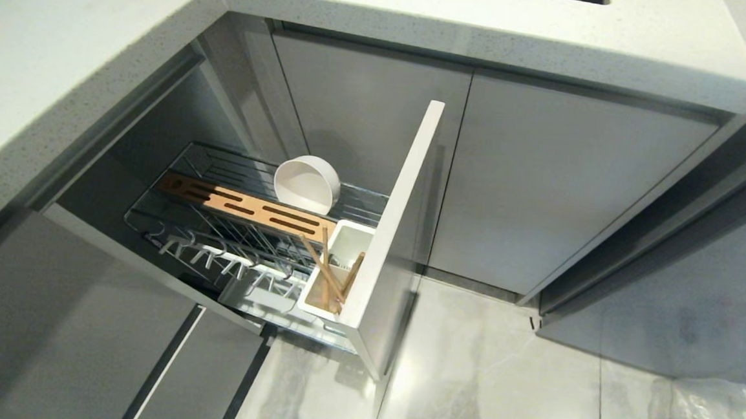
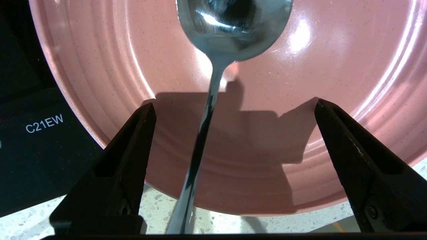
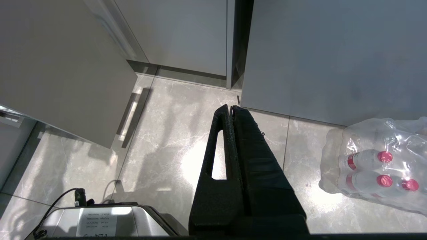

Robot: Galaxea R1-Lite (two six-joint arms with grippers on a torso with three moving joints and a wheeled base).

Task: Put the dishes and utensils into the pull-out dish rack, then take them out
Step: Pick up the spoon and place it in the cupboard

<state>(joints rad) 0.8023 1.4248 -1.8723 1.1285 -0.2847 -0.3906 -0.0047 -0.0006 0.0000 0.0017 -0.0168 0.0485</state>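
In the left wrist view my left gripper point(image 2: 235, 103) hangs open over the pink plate point(image 2: 300, 133) on the speckled counter. The shiny metal spoon point(image 2: 230, 30) lies with its bowl in the plate and its handle running out over the rim between my two fingers, touching neither. The head view shows the pull-out dish rack point(image 1: 216, 226) drawn out, with the white bowl point(image 1: 306, 184) on its side in it and the chopsticks point(image 1: 325, 268) standing in its white utensil cup point(image 1: 344, 253). Neither arm appears in the head view. My right gripper point(image 3: 231, 107) is shut, parked above the floor.
A black cooktop point(image 2: 36, 140) borders the plate. The rack's tall pale front panel point(image 1: 397, 230) juts out over the tiled floor between grey cabinet doors point(image 1: 555, 188). A shrink-wrapped pack of bottles point(image 3: 380, 166) lies on the floor at the right.
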